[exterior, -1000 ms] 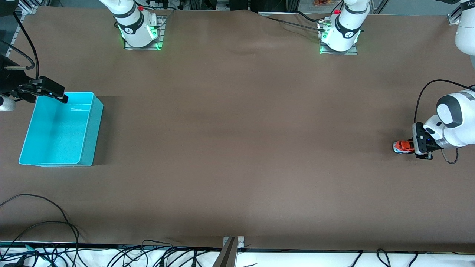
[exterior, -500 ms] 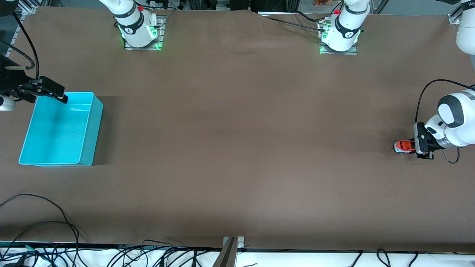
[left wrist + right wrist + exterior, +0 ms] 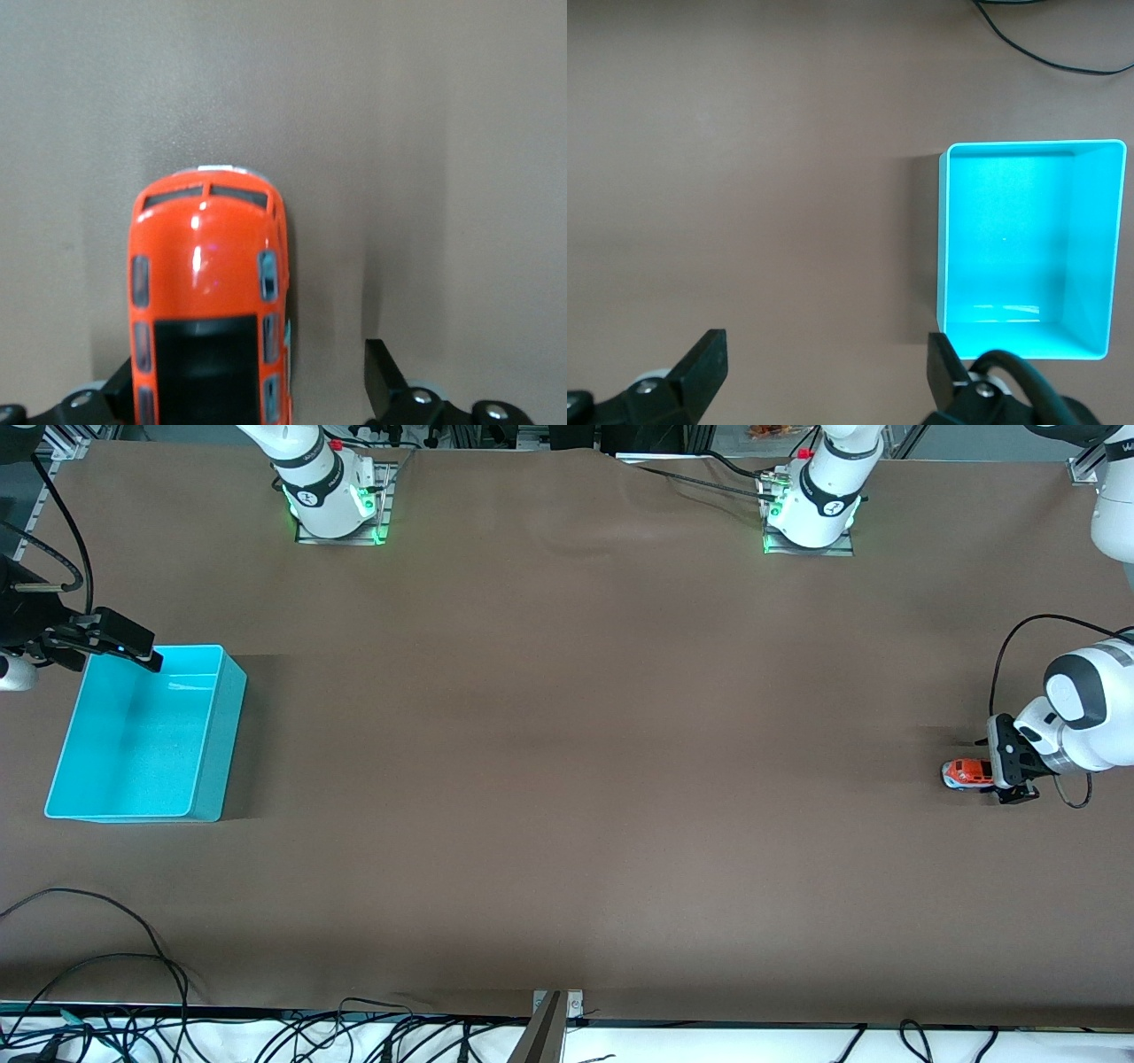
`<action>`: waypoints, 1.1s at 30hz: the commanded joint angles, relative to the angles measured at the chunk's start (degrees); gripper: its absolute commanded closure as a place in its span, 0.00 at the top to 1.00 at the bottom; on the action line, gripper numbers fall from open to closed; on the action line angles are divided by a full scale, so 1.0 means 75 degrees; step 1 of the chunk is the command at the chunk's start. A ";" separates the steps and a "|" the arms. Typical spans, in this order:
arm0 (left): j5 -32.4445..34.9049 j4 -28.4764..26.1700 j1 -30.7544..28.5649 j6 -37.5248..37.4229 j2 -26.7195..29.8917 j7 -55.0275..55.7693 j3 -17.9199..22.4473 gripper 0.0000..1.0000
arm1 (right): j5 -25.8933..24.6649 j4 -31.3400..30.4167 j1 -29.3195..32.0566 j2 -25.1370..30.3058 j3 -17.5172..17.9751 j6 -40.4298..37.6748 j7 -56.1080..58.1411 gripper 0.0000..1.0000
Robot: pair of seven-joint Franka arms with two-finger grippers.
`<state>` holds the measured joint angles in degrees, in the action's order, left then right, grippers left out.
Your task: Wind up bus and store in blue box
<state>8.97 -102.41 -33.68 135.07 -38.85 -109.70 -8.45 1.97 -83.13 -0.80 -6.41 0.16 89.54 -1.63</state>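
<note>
The small orange-red bus (image 3: 966, 774) stands on the brown table at the left arm's end, its dark roof panel facing up. My left gripper (image 3: 1001, 771) is low over its rear end and open. In the left wrist view the bus (image 3: 208, 301) lies between the fingers of the left gripper (image 3: 246, 376). One finger (image 3: 379, 376) stands clearly apart from its side, and the other sits close beside it. The blue box (image 3: 133, 735) rests at the right arm's end and holds nothing. My right gripper (image 3: 124, 640) hangs open over the box's rim; the right wrist view shows the right gripper (image 3: 824, 354) beside the blue box (image 3: 1028, 257).
Both arm bases (image 3: 332, 500) (image 3: 811, 509) stand at the edge of the table farthest from the front camera. Loose black cables (image 3: 106, 965) lie along the edge nearest the front camera. A wide stretch of brown table (image 3: 567, 762) separates the bus from the box.
My left gripper was shut on the bus and has now opened off it. Gripper and bus shifted slightly toward the left arm's end. The right arm has not moved.
</note>
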 commanded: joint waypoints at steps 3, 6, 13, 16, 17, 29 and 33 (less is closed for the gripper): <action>0.0163 0.0085 0.0026 -0.0477 0.0456 0.0071 -0.0104 1.00 | -0.0063 0.0174 -0.0011 -0.0059 -0.0010 -0.0056 -0.0052 1.00; 0.0175 0.0085 0.0049 -0.0675 0.0644 0.0177 -0.0115 1.00 | -0.0063 0.0174 -0.0011 -0.0059 -0.0010 -0.0056 -0.0040 1.00; 0.0163 0.0097 0.0143 -0.1531 0.1311 0.0844 -0.0220 1.00 | -0.0063 0.0174 -0.0011 -0.0059 -0.0010 -0.0056 -0.0040 1.00; 0.0163 0.0283 0.0143 -0.1964 0.1640 0.1289 -0.0513 1.00 | -0.0063 0.0174 -0.0011 -0.0059 -0.0010 -0.0056 -0.0052 1.00; 0.0163 0.0342 0.0143 -0.2117 0.1699 0.1441 -0.0560 1.00 | -0.0063 0.0174 -0.0011 -0.0059 -0.0010 -0.0056 -0.0052 1.00; 0.0269 0.1783 0.0214 -0.4331 0.1828 0.3421 -0.1743 1.00 | -0.0063 0.0185 -0.0022 -0.0059 -0.0010 -0.0056 -0.0052 1.00; 0.0292 0.2287 0.0307 -0.5058 0.1840 0.4288 -0.2200 1.00 | -0.0052 0.0185 -0.0022 -0.0059 0.0002 -0.0056 -0.0052 1.00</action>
<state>9.00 -90.30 -32.35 103.61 -24.62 -85.30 -21.51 1.97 -83.13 -0.80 -6.41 0.16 89.54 -1.64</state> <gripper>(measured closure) 0.000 0.000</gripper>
